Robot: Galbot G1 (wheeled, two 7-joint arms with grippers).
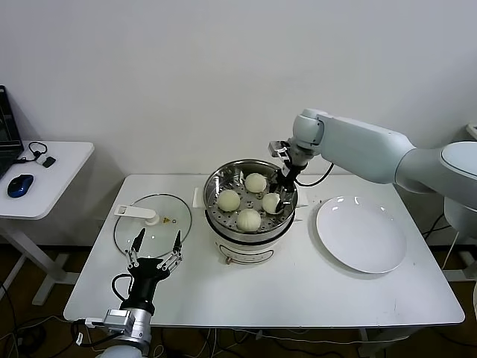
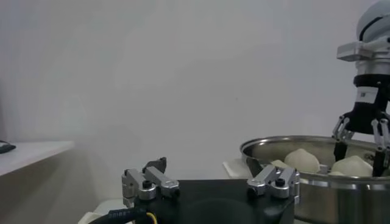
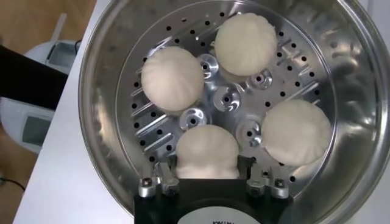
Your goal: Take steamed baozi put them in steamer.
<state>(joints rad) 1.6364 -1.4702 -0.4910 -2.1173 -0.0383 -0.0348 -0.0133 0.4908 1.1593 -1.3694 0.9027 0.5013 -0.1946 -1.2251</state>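
The steamer (image 1: 216, 183) stands mid-table with its perforated tray showing. Four cream-white baozi lie in it: one at the back (image 1: 256, 182), one at the left (image 1: 229, 200), one at the front (image 1: 249, 219), one at the right (image 1: 270, 202). My right gripper (image 1: 282, 195) reaches down into the pot, and its fingers close on the sides of the right baozi (image 3: 207, 152), which rests on the tray. The other baozi (image 3: 172, 78) (image 3: 245, 35) (image 3: 295, 132) lie free around it. My left gripper (image 1: 156, 250) is open and empty, low at the table's front left.
A flat glass lid (image 1: 153, 220) lies left of the steamer, just behind my left gripper. An empty white plate (image 1: 361, 233) lies to the right. A small side table (image 1: 52, 179) with a blue mouse stands far left.
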